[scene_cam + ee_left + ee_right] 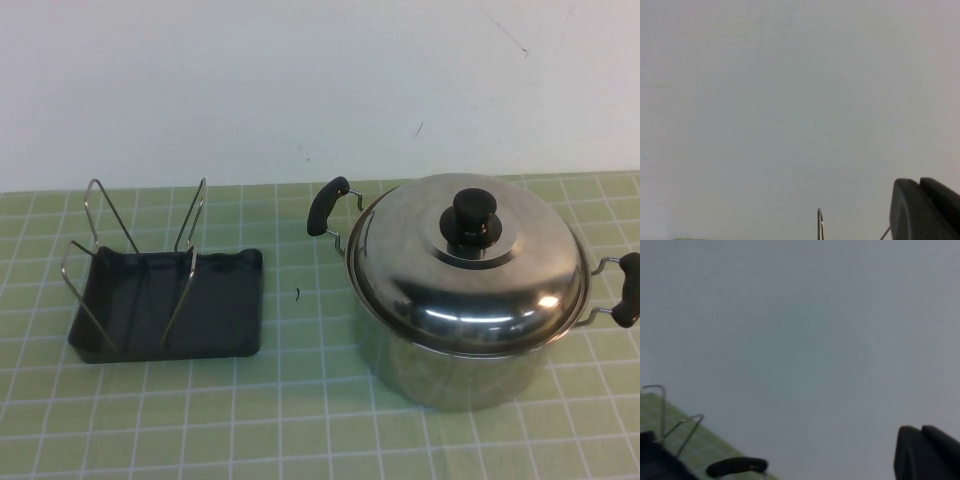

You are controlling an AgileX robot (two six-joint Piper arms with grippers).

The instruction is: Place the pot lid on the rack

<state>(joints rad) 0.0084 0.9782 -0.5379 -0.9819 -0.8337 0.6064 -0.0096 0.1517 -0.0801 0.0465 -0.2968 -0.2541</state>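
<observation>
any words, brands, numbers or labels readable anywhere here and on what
None: no readable text shows in any view.
pot lid: plain steel, only reflections, black knob unmarked.
pot and its handles: no brand visible.
rack: black tray and bare wire loops, unmarked.
green grid mat and white wall: only lines and small marks, no lettering.
left gripper and right gripper, each at its wrist view's edge facing the wall: no label.
</observation>
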